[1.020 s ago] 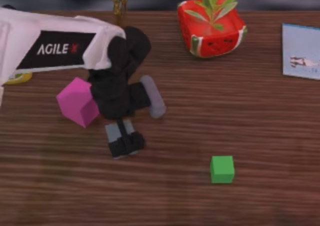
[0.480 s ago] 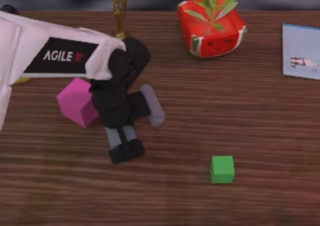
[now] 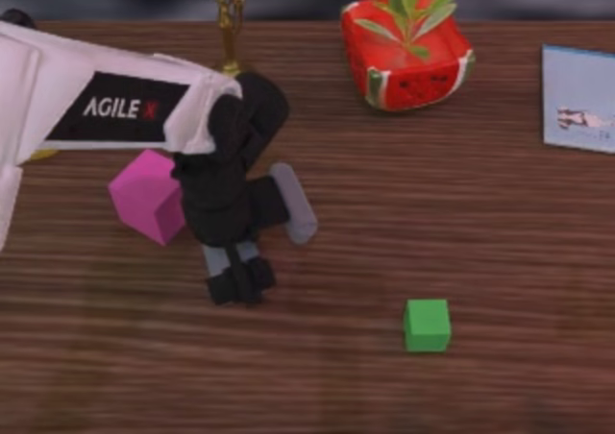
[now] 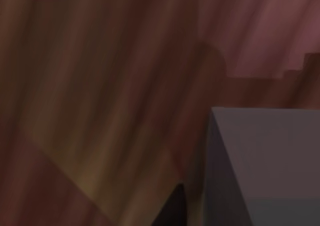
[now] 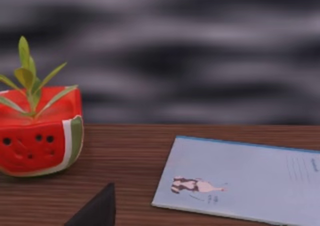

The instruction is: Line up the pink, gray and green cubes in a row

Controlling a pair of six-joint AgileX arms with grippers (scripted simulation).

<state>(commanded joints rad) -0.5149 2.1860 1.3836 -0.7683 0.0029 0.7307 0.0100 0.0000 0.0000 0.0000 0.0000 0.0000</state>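
- My left gripper [image 3: 237, 282] sits low over the wooden table [image 3: 500, 252], left of centre in the top view, with the white arm reaching in from the left edge.
- Compared with a second ago, the fingers have stayed in about the same place, with about the same spread.
- The gray cube [image 3: 231, 256] shows as a sliver between the wrist and the fingertips; in the left wrist view its flat gray face [image 4: 265, 166] fills one corner, very close to the camera.
- I judge that the fingers are clamped on the gray cube, so the grasp step looks complete and lifting is next.
- The pink cube [image 3: 146, 196] rests on the table just beside my wrist, partly hidden under the arm.
- The green cube [image 3: 427, 325] sits well apart, toward the table's right and near edge, unmoved over the last second.
- No row exists yet; the three cubes lie scattered.
- My right arm is out of the top view; I cannot tell whether its fingers are apart or together.
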